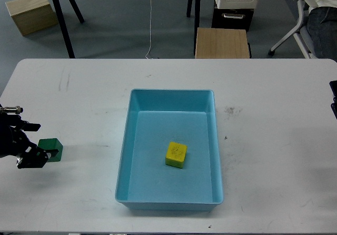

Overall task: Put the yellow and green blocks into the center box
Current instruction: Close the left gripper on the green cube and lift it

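Observation:
A green block (54, 146) sits on the white table at the far left. My left gripper (36, 144) comes in from the left edge and is open. One finger lies just behind the block's left side and one overlaps its front-left corner. A yellow block (176, 154) lies inside the light blue box (171, 92) at the table's center, slightly right of the box's middle. Of my right arm only a dark sliver (333, 98) shows at the right edge; its gripper is out of view.
The white table (268, 156) spans the view, with its front edge at the bottom. Beyond the far edge stand a wooden stool (221, 42), a wooden crate (30, 12), black stand legs (63, 19) and an office chair (303, 8).

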Tool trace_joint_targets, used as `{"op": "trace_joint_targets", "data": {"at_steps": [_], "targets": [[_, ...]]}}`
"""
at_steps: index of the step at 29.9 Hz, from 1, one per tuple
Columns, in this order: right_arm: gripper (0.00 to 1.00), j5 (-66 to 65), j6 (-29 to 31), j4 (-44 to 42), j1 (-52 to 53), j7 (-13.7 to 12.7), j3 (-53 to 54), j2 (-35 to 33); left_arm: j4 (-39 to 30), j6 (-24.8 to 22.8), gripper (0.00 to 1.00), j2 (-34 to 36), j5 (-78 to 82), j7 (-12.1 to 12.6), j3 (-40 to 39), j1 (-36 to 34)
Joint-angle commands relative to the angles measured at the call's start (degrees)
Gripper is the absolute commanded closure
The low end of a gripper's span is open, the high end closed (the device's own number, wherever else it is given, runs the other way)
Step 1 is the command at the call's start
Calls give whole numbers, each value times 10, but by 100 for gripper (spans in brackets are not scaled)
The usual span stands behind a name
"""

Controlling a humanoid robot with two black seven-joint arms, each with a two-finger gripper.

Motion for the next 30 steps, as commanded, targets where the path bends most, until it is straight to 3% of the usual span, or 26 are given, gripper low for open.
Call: {"op": "trace_joint_targets", "data": {"at_steps": [1,9,20,26,30], "targets": [[4,0,-9,-3,-8,1,-2,1,13,0,0,-14,0,0,30,-18],[4,34,-22,-5,-14,1,-4,2,71,-1,0,-67,0,0,35,-26],[4,79,-22,-7,-29,1,-7,0,139,5,2,-91,0,0,93,-49],[4,79,-22,-8,-29,1,-9,1,155,5,8,-99,0,0,100,-51],[4,79,-22,-8,-29,1,-11,1,157,6,20,-99,0,0,103,-52]]}}
